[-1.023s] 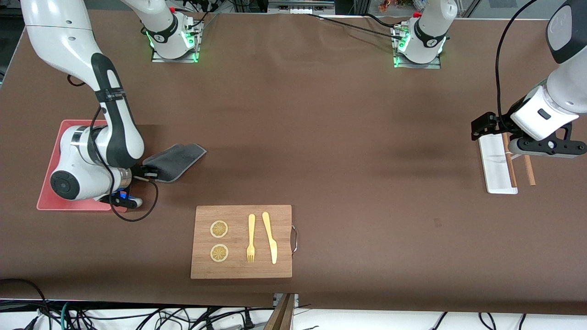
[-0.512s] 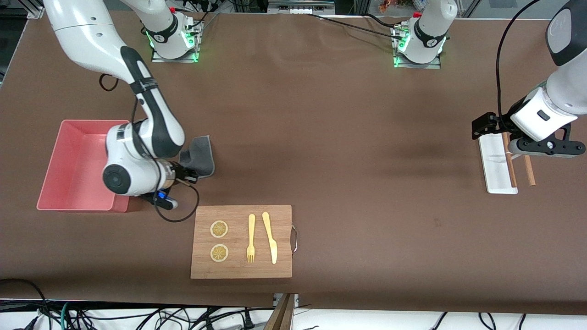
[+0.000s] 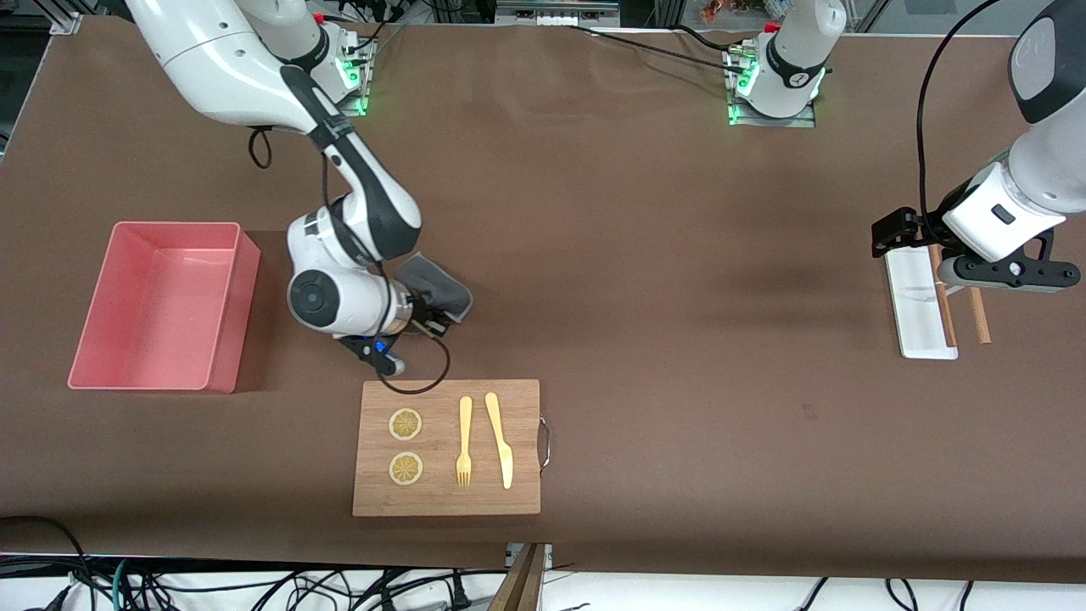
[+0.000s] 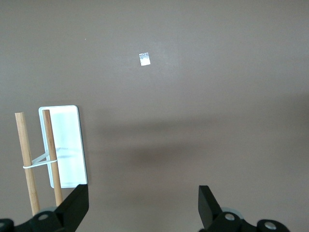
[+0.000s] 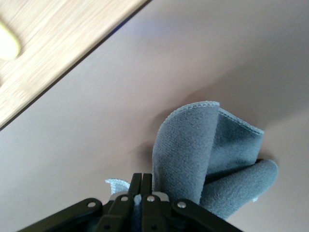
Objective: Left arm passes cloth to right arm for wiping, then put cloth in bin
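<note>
While the pink bin (image 3: 161,305) sits with nothing in it, the right gripper (image 3: 428,321) stays clamped on the cloth (image 3: 437,293) beside the cutting board (image 3: 447,448); the left gripper (image 3: 967,255) waits, fingers apart, over the white tray (image 3: 916,310).

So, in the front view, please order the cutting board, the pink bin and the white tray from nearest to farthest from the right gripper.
Measured from the right gripper, shut on the cloth:
1. Cutting board, just nearer the camera.
2. Pink bin, at the right arm's end.
3. White tray, at the left arm's end, under the waiting left gripper.
</note>
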{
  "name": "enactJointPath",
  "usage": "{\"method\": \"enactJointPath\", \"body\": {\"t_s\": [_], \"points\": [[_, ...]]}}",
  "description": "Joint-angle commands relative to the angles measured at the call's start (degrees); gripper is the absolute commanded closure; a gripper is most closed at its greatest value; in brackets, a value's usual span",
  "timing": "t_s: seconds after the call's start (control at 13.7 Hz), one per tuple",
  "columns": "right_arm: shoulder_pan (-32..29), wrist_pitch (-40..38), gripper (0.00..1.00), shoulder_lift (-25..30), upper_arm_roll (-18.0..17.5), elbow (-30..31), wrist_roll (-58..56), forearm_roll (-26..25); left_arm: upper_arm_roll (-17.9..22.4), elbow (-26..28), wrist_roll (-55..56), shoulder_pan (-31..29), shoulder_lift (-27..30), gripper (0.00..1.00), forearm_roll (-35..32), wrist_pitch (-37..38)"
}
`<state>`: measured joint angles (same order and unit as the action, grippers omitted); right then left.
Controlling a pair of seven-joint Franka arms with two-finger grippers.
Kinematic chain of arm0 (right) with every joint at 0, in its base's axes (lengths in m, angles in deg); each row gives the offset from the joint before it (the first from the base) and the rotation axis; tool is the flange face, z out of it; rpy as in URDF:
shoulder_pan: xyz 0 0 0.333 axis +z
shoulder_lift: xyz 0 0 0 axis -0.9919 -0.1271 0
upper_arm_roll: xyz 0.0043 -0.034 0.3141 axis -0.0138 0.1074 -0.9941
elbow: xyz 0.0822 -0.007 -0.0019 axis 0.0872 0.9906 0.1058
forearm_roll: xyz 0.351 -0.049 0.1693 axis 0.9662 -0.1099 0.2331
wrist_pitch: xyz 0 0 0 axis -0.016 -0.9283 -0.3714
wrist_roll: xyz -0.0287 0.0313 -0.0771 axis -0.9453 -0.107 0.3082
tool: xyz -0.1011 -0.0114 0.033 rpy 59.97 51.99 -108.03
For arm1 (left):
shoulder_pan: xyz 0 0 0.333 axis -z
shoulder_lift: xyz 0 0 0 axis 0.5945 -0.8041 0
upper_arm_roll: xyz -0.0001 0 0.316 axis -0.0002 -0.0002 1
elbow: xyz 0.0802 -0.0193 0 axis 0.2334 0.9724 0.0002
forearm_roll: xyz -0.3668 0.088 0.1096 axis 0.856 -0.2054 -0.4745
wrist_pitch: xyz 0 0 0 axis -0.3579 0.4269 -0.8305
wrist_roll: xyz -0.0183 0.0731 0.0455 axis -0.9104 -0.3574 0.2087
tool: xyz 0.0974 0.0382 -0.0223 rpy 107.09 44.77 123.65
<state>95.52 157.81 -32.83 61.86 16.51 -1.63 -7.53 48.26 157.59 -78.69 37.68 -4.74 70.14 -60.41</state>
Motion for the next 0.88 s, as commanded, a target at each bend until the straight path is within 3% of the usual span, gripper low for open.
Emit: {"method": "enactJointPath", "body": {"t_s": [0.0, 0.29, 0.8], "points": [[1.0, 2.7, 1.0, -1.4, -2.3, -0.7, 5.5, -0.7, 0.3, 0.7, -1.2, 0.3, 0.9, 0.0, -0.3, 0.3], [-0.2, 2.8, 1.0, -1.1, -2.2, -0.2, 2.5, -1.9, 0.3, 0.7, -1.2, 0.3, 0.9, 0.0, -0.3, 0.3], [-2.8, -8.4, 1.0, 2.4, 8.3, 0.0, -25.8, -2.0, 0.3, 0.7, -1.5, 0.3, 0.9, 0.0, -0.3, 0.8]]}}
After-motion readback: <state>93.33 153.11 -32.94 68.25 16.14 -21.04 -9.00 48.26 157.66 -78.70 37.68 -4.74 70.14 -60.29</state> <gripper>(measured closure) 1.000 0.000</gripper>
